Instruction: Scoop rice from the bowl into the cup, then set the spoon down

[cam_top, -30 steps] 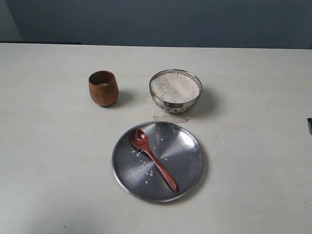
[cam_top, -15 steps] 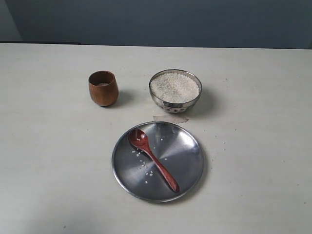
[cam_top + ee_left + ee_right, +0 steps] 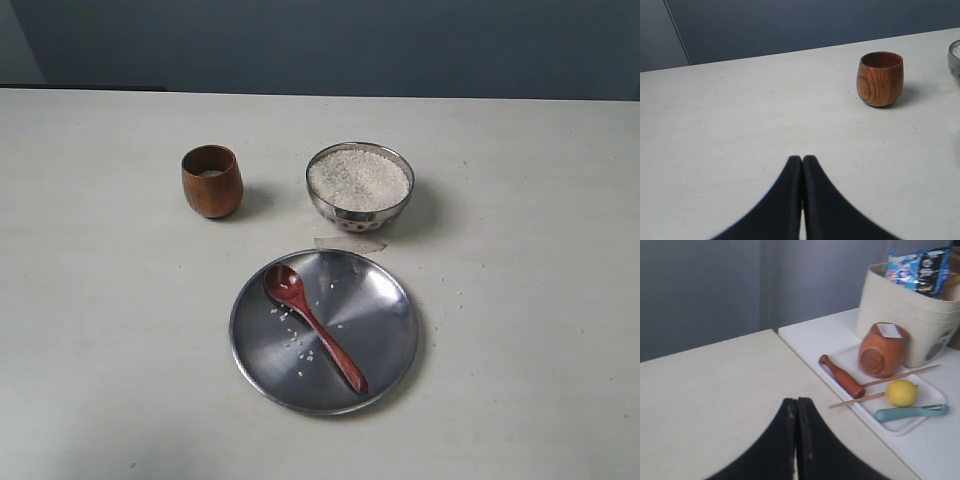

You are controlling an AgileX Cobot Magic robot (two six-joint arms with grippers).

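The steel bowl (image 3: pixel 360 186) holds a heap of white rice (image 3: pixel 358 178). To its left stands the brown wooden cup (image 3: pixel 212 181), which the left wrist view also shows as the cup (image 3: pixel 880 78). The dark red wooden spoon (image 3: pixel 314 326) lies on the wide steel plate (image 3: pixel 380 300) among a few loose grains. Neither arm appears in the exterior view. My left gripper (image 3: pixel 802 159) is shut and empty, well short of the cup. My right gripper (image 3: pixel 797 401) is shut and empty over bare table, facing away from the task's things.
In the right wrist view a white tray (image 3: pixel 895 426) beyond the table edge holds a wooden pestle (image 3: pixel 842 376), an overturned wooden cup (image 3: pixel 882 350), a lemon (image 3: pixel 901 392), skewers and a blue-handled tool. A cream tub (image 3: pixel 910 310) stands behind it.
A dark sliver at the right edge of the exterior view one second ago is gone. Nothing on the table has moved.
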